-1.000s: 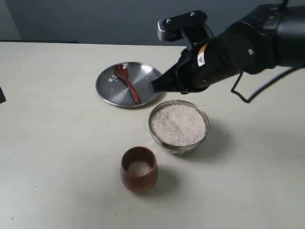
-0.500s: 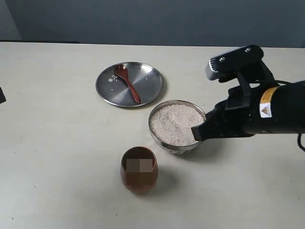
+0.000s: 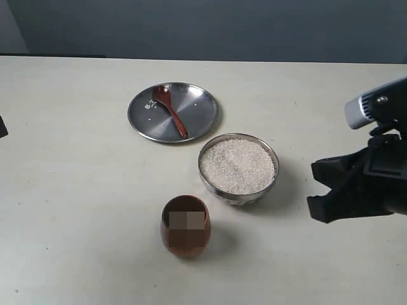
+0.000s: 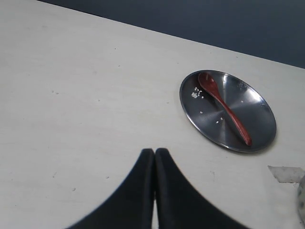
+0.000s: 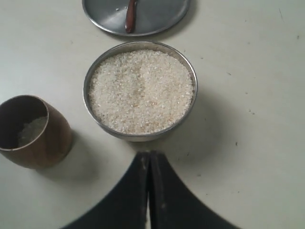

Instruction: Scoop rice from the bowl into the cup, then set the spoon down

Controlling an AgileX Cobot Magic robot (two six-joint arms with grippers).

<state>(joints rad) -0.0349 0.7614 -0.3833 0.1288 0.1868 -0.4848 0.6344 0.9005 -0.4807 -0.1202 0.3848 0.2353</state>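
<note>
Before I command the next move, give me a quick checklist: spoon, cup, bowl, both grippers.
1. spoon set down: ok, it lies on the plate, clear of both grippers.
2. cup holds rice: ok, a low layer shows inside.
3. bowl and cup upright: ok, standing apart.
4. right gripper empty: ok, shut on nothing, off to the side of the bowl.
5. left gripper empty: ok, shut, apart from the plate.
6. No spill: not ok, stray grains lie on the plate.
</note>
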